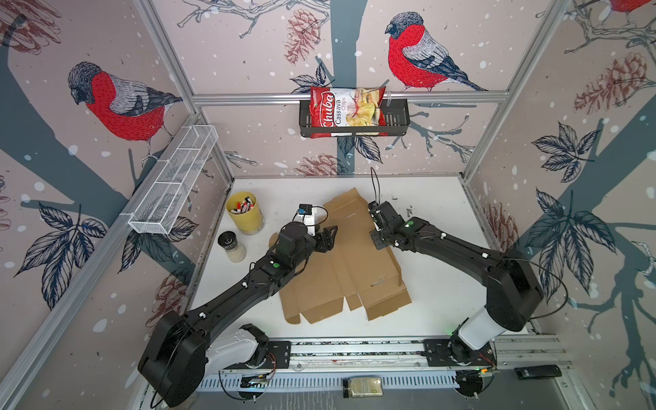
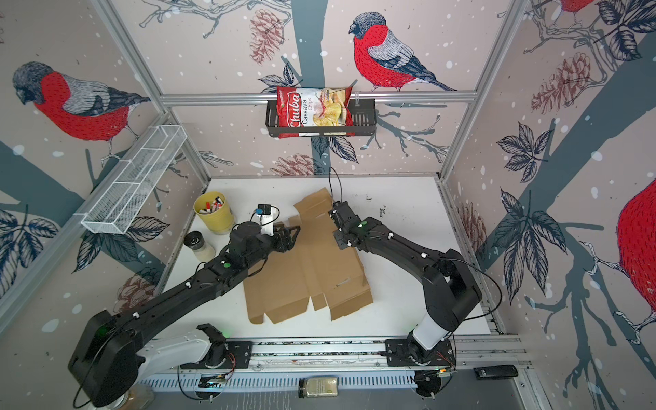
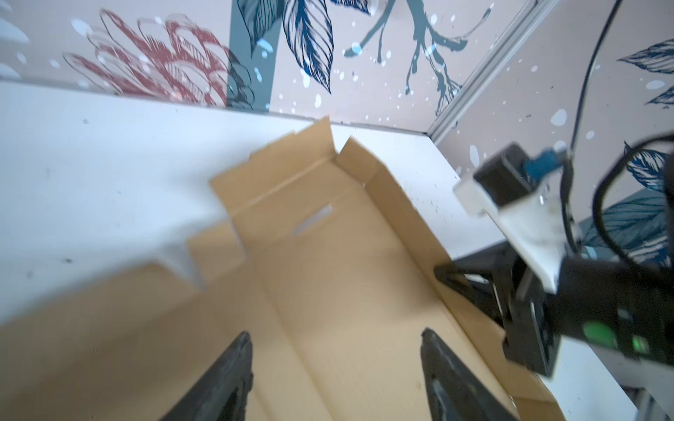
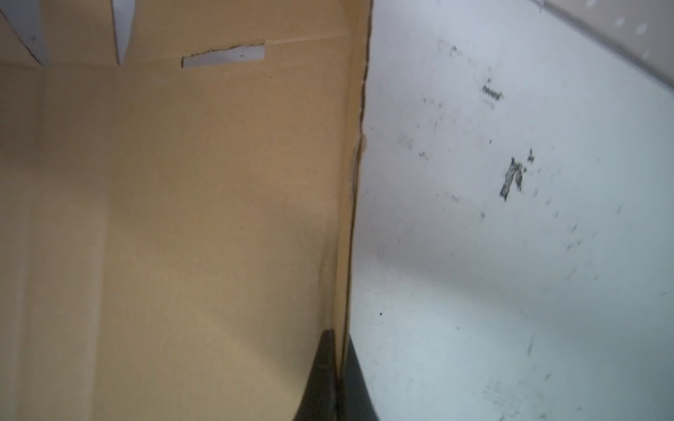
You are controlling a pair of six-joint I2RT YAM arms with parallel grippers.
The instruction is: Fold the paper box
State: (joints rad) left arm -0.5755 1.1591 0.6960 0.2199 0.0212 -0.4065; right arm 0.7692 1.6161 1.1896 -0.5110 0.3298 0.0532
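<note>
The paper box (image 1: pixel 349 273) (image 2: pixel 312 277) is a flat brown cardboard sheet with flaps and slots, lying mid-table in both top views. My right gripper (image 1: pixel 375 239) (image 2: pixel 339 241) is at the sheet's right edge. In the right wrist view it (image 4: pixel 337 335) is shut on that edge of the paper box (image 4: pixel 182 218), which stands raised. My left gripper (image 1: pixel 326 238) (image 2: pixel 288 237) hovers over the sheet's far left part. Seen from the left wrist, it (image 3: pixel 337 331) is open above the cardboard (image 3: pixel 328 277) with nothing between its fingers. The right gripper's fingers (image 3: pixel 450 275) also show there, clamped on the side flap.
A yellow cup of markers (image 1: pixel 245 214) and a black-lidded jar (image 1: pixel 231 245) stand left of the sheet. A white wire basket (image 1: pixel 174 181) hangs on the left wall. A black basket with a chip bag (image 1: pixel 355 115) hangs on the back wall. The arms' rail (image 1: pixel 355 351) runs along the front.
</note>
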